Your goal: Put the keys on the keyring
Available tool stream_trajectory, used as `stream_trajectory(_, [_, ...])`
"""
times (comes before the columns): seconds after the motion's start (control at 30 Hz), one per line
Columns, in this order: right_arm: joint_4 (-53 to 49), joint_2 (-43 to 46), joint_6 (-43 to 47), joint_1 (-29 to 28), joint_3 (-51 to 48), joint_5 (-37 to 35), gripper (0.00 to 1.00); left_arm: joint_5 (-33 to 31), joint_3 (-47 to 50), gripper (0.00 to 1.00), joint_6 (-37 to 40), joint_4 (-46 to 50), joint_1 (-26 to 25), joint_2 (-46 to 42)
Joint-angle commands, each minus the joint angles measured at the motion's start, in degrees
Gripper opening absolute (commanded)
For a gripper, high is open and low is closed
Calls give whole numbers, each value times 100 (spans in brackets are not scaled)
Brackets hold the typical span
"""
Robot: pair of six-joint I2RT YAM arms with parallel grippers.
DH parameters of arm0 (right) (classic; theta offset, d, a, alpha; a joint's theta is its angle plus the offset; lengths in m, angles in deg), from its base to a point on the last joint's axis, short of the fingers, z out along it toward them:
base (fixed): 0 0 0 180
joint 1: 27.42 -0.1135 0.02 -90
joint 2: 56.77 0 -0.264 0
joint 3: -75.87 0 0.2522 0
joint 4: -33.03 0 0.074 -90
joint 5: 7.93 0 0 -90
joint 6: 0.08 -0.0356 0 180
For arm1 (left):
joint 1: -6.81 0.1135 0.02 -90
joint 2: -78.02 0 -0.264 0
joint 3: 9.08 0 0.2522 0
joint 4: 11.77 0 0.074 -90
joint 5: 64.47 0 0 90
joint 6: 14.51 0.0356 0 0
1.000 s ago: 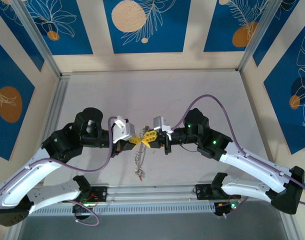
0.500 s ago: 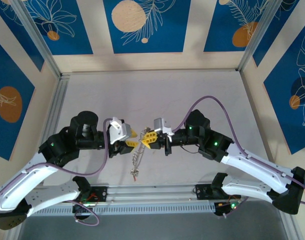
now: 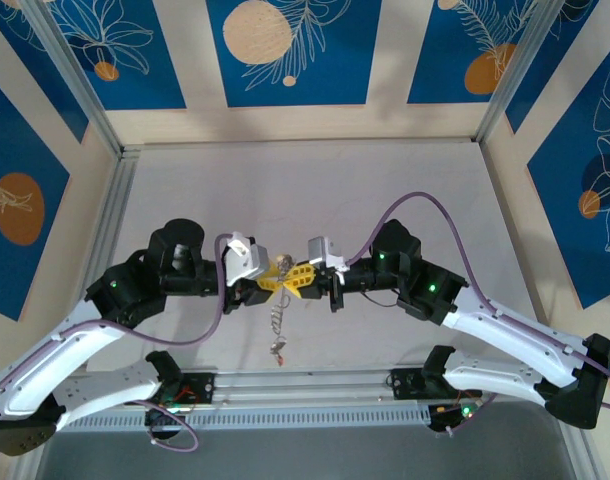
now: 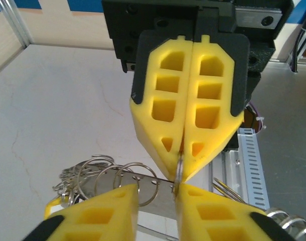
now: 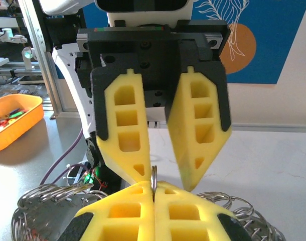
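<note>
Above the hanging key bunch point(image 3: 277, 322), your right gripper point(image 5: 154, 185) pinches a thin ring point(image 5: 154, 174), left gripper point(image 4: 156, 192) parted around it; seemingly mid-threading, next close squarely.

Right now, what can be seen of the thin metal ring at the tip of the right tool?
The thin metal ring looks silvery, like steel wire, and shows edge-on, upright. The right tool is shut on it, yellow fingers pinching part of it. The open left tool flanks it; whether it touches is unclear. More rings sit bunched nearby.
</note>
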Motion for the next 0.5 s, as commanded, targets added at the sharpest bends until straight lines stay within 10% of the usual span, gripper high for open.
stream_trajectory(0.0, [359, -11, 90, -52, 181, 188, 0, 105, -43, 17, -9, -150, 43, -18])
stream_trajectory(0.1, [352, -57, 99, -56, 182, 177, 0, 148, -25, 0, -18, -220, 36, -14])
stream_trajectory(0.3, [338, -6, 83, -65, 130, 153, 1, 173, 51, 0, 40, -226, 43, -83])
stream_trajectory(0.47, [222, 141, -76, -57, 27, -31, 23, 198, 106, 0, 37, -266, 75, -220])
